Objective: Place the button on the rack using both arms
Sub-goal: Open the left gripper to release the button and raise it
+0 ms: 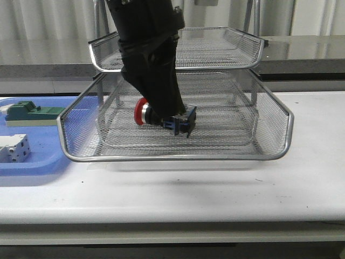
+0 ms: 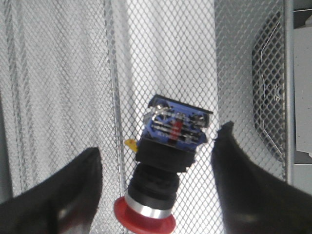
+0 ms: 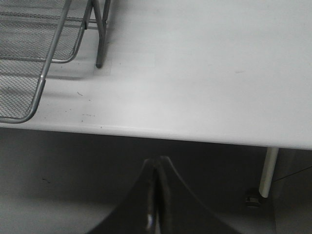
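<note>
Table edge: nearest the front camera we are seeing the white table (image 1: 226, 194), bare along its front, carrying the rack and a blue tray.
Left gripper: we are reaching the left gripper (image 2: 156, 195) into the rack's lower tier from above, and its two dark fingers (image 2: 53, 195) are standing wide apart on either side of the button with mesh showing in both gaps, so we are reading it as released, touching nothing.
Button: the button (image 1: 161, 116) is lying on its side on the mesh floor of the lower tier, red cap toward the left rim, blue rear block toward the centre.
Why it is lying there: the tier's floor and raised rim are keeping it from rolling off, which is why we are judging the placement done or all but done.
Rack: the rack (image 1: 280, 116) is standing on the table just beside the blue tray (image 1: 32, 164), its upper tier behind the arm.
Right gripper: the right gripper (image 3: 155, 195) is hanging off the table's near edge, well apart from the rack, its fingers pressed together and empty; we are taking this as parked out of the way.
Left behind: a green part (image 1: 32, 113) and a white part (image 1: 13, 147) are sitting in the blue tray.
</note>
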Controlling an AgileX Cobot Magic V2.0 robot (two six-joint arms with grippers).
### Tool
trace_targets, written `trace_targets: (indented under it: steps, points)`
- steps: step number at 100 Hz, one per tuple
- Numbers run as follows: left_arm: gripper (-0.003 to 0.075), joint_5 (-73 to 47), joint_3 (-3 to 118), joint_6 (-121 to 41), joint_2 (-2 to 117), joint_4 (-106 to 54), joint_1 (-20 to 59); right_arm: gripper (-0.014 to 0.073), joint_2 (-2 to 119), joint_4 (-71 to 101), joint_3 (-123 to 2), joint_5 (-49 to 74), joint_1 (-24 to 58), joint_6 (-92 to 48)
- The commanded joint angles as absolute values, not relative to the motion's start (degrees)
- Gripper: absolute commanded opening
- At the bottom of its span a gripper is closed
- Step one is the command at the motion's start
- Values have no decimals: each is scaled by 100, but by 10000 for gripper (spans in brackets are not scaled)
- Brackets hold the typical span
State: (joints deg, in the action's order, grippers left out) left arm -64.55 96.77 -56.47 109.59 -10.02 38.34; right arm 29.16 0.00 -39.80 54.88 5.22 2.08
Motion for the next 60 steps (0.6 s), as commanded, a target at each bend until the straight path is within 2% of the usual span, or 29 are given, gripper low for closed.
trace_targets:
  steps: [1,18,41,60]
  points:
    - [501,-6332,9834,-5584,10646,-1168,3872,-68,2935,-104,-4182,5149,502,213]
    - [500,-6374,9858,-5558,10596,-1200,3872,-68,2935,-104,-4182,5149,502,213]
    - [492,-7015,10175,-5079,10338,-1176,3842,-68,2935,-104,-4182,5155,502,213]
    - [492,-7174,10217,-4628,9869,-1150,3382,-68,2935,-104,-4182,5155,502,213]
